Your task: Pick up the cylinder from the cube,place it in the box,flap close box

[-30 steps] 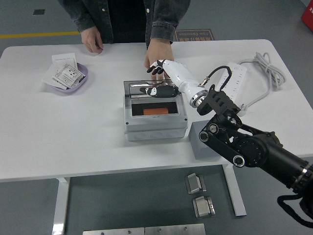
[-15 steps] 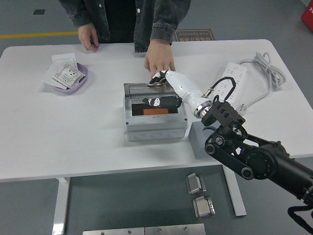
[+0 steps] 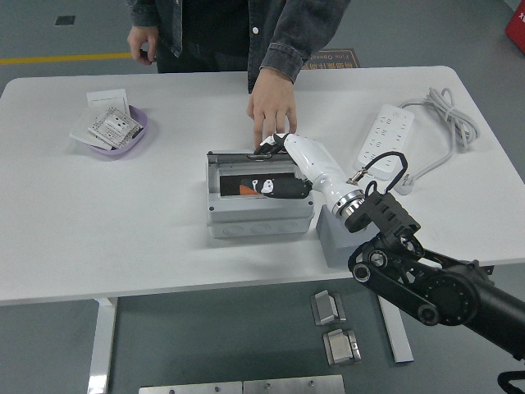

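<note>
The grey box stands mid-table with its lid hinged at the back and tilted forward over the opening. An orange piece, likely the cylinder, lies inside. My right hand reaches in from the right; its black fingertips rest on the lid's upper edge and the thumb lies in front of the lid, holding nothing. A person's hand touches the same lid edge from behind. The grey cube sits right of the box, partly hidden by my arm.
A purple bowl with paper packets is at the far left. A white power strip and its cable lie at the right. The person's other hand is at the far edge.
My right hand has drawn back toward me with the lid, which has tipped further down over the opening. The person's hand has followed the lid edge; the other hand left the table.
</note>
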You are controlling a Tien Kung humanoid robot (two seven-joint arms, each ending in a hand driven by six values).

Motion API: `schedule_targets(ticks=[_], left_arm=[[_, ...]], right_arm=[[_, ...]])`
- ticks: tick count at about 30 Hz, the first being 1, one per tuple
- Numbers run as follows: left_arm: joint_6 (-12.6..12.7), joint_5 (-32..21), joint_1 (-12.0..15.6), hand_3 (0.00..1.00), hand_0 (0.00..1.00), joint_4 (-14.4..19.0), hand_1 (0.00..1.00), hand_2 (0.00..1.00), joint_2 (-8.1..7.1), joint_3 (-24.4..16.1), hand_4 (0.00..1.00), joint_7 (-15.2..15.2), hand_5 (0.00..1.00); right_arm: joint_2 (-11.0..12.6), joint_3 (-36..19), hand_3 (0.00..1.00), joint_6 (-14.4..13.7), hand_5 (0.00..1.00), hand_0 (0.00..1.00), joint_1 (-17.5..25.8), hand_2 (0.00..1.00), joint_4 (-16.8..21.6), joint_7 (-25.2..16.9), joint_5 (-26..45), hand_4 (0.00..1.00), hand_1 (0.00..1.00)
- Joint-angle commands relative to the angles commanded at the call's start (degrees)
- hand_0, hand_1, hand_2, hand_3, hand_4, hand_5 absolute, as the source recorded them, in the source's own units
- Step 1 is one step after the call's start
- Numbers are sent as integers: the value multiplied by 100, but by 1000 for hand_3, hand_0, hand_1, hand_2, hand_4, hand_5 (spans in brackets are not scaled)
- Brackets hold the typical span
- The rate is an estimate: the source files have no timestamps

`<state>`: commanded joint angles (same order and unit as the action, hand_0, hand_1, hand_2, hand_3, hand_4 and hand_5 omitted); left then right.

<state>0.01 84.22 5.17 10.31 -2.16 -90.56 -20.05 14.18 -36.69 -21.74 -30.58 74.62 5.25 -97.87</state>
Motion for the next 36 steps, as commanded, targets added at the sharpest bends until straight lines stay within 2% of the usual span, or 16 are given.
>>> schedule_targets(ticks=[20, 32, 36], left_arm=[[0, -18, 13, 625, 641, 0, 642, 527, 22, 0, 688, 5, 327], [-5, -19, 12, 621, 641, 0, 642, 526, 24, -2, 689, 2, 326], [-2, 5, 10, 621, 641, 0, 642, 526, 23, -31, 688, -7, 323]], right_arm=[[25, -273, 590, -168, 534, 630, 521, 631, 210, -71, -30, 948, 638], [85, -665, 588, -179, 537, 632, 719, 630, 342, -26, -305, 949, 637], [118, -965, 588, -224, 538, 631, 938, 621, 433, -50, -417, 949, 635]])
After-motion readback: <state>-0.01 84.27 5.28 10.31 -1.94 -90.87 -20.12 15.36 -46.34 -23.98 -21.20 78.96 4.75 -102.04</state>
